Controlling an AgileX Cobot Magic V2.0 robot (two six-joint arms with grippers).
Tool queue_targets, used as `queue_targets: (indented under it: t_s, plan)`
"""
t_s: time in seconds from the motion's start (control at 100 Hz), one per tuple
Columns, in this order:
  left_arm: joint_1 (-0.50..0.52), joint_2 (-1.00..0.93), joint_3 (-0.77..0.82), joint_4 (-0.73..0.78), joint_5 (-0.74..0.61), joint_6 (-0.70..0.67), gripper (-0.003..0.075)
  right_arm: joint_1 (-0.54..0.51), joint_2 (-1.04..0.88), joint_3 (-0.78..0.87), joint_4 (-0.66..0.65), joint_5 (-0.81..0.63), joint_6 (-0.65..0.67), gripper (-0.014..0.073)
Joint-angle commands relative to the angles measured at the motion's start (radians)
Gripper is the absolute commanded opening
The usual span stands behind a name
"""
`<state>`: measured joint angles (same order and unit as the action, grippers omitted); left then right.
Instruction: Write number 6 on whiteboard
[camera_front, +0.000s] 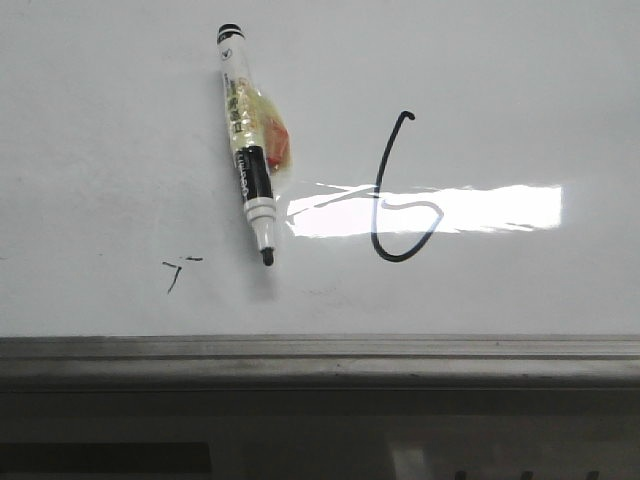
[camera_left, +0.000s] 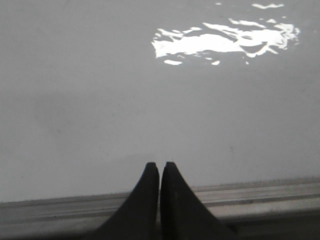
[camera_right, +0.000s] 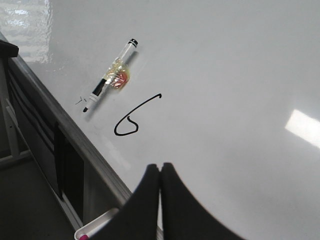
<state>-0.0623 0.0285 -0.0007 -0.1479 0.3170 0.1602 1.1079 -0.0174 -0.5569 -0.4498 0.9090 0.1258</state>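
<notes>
My right gripper (camera_right: 160, 172) hangs over the whiteboard (camera_right: 225, 75), fingers (camera_right: 145, 200) pressed together and holding nothing. The number 6 (camera_right: 132, 119) is drawn there, a marker (camera_right: 111, 81) lying just beside it.

The large white flat whiteboard (camera_front: 120, 120) under me is smooth and glossy, throwing back a hard bright glare, and the long grey ledge (camera_front: 320, 358) along its edge looks like dull brushed metal. The slim white-and-black plastic marker (camera_front: 247, 165) lies shiny on it, wrapped midway in crinkled clear yellowish tape (camera_front: 262, 135). My left gripper's (camera_left: 160, 169) black fingers look matt and smooth, and my right gripper's (camera_right: 160, 170) look the same.
</notes>
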Motion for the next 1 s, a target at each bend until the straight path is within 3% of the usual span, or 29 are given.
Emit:
queue_targets:
  t_s: [0.0, 0.99]
  plan:
    - [0.003, 0.007, 0.022, -0.003, -0.09, -0.011, -0.002, -0.008, 0.01, -0.021, -0.026, -0.069, -0.001, -0.0043]
    - [0.003, 0.007, 0.021, -0.005, -0.134, -0.011, -0.002, -0.008, 0.01, -0.021, -0.026, -0.069, -0.001, -0.0043]
